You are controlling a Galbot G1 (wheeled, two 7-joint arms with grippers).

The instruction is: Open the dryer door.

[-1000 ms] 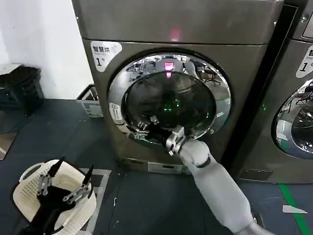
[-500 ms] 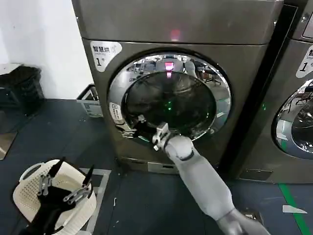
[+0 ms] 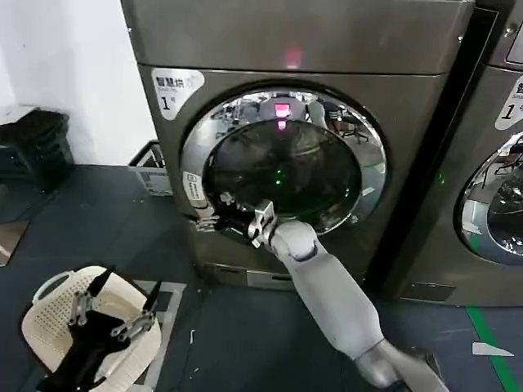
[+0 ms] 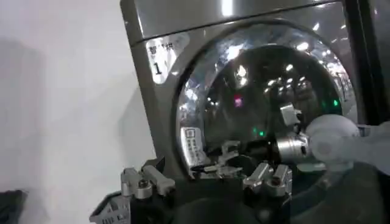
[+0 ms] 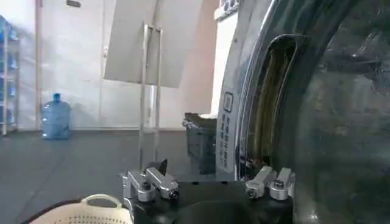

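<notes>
The dryer door (image 3: 294, 163) is a big round one with a shiny chrome rim and dark glass, and it lies flat against the grey machine front. My right gripper (image 3: 211, 214) is open at the rim's lower left edge, beside the white label. In the right wrist view its fingers (image 5: 146, 182) stand wide apart, one close to the long recess (image 5: 268, 103) in the door's rim (image 5: 292, 73). The left wrist view has the door (image 4: 274, 91) and the right gripper (image 4: 222, 161) at its rim. My left gripper (image 3: 114, 304) hangs open low at the near left.
A white perforated basket (image 3: 45, 331) sits on the floor under the left gripper. A second grey machine (image 3: 498, 163) stands to the right. A black crate (image 3: 33, 147) and a small bin (image 3: 151, 175) lie left of the dryer. Green tape (image 3: 490, 351) marks the floor.
My right gripper has slid left along the door's lower rim, from under the glass to the lower left edge. The left arm has barely moved. The door looks unchanged.
</notes>
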